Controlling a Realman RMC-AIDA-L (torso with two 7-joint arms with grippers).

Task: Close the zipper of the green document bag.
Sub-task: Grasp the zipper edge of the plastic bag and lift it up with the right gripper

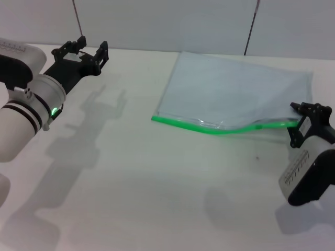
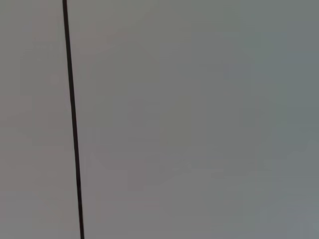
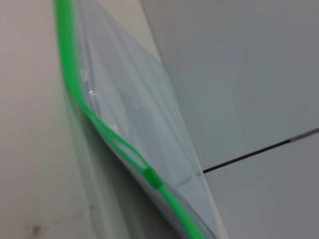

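The green document bag (image 1: 235, 89), a flat translucent blue-grey pouch, lies on the table at centre right. Its bright green zipper (image 1: 178, 124) runs along the near edge. In the right wrist view the zipper (image 3: 67, 64) splits into two strands over the bag (image 3: 139, 114) and joins again at the small slider (image 3: 152, 178). My right gripper (image 1: 299, 124) is at the zipper's right end, where the bag edge is raised slightly off the table. Far to the left my left gripper (image 1: 90, 48) hovers open and holds nothing.
The white table (image 1: 157, 183) stretches between the two arms. Behind it stands a grey wall with dark seams (image 1: 251, 26). The left wrist view shows only this wall and one seam (image 2: 74, 124).
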